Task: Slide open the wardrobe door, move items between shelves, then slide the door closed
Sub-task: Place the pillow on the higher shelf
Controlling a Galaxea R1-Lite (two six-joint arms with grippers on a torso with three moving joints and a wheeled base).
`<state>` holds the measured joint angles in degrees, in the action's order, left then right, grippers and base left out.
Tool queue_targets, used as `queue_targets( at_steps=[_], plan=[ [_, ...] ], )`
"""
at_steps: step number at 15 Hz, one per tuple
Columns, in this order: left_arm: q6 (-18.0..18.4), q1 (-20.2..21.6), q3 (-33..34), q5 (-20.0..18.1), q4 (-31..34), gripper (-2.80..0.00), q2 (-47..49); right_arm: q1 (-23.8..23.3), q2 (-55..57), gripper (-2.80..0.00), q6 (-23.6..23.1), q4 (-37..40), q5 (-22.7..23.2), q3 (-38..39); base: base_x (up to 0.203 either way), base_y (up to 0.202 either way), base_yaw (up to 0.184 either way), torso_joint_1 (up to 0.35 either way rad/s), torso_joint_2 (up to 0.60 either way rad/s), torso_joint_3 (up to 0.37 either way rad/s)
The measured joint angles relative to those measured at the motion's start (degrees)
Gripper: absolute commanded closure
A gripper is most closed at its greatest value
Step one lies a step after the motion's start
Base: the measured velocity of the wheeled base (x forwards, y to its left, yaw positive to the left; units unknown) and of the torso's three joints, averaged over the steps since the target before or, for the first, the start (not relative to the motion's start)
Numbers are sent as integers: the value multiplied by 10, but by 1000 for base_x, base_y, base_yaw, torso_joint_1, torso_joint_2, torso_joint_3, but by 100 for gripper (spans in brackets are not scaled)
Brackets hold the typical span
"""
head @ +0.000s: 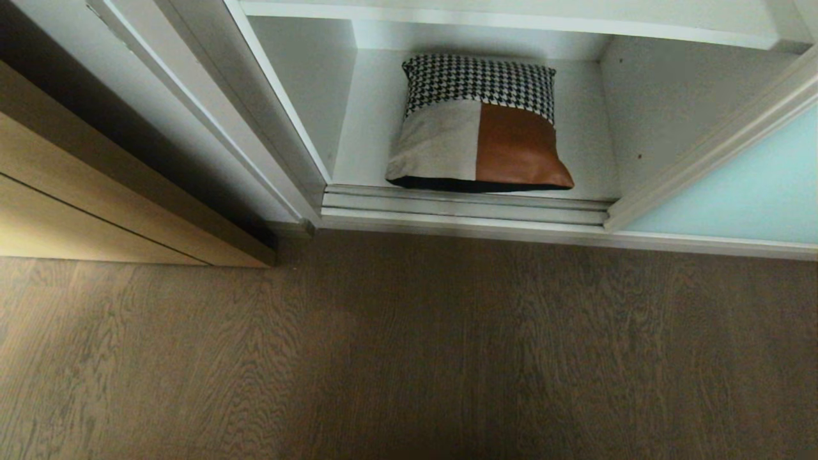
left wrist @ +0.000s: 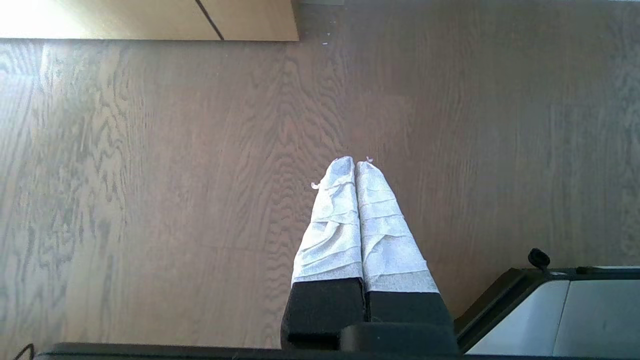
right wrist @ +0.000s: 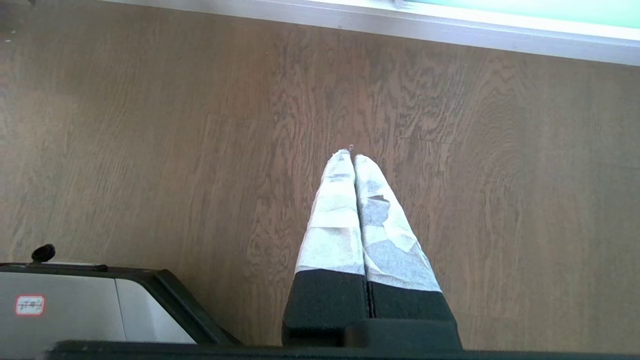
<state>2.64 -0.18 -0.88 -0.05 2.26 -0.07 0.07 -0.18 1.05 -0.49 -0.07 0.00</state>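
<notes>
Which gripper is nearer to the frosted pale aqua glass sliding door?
Right. The right gripper hangs before the door; the left gripper hangs farther left, near the tan wooden panel.

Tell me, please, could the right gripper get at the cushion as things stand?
Probably yes: the sliding door stands aside and the cushion lies unblocked at the front, though the shut right gripper hangs over bare floor.

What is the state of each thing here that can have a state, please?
sliding wardrobe door: slid open toward the right.
cushion: lying on the bottom shelf, leaning back.
left gripper: shut, empty, over the floor.
right gripper: shut, empty, over the floor.
</notes>
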Motion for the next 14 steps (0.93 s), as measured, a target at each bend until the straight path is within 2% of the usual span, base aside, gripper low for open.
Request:
queue_targets(
  at_steps=[7,14],
  plan=[
    [-5,0,0,0,0,0,0,0,0,0,0,0,0,0,0,0,0,0,0,0],
    [-6,0,-1,0,0,0,0,0,1,0,0,0,0,0,190,0,1,5,0,3]
  ],
)
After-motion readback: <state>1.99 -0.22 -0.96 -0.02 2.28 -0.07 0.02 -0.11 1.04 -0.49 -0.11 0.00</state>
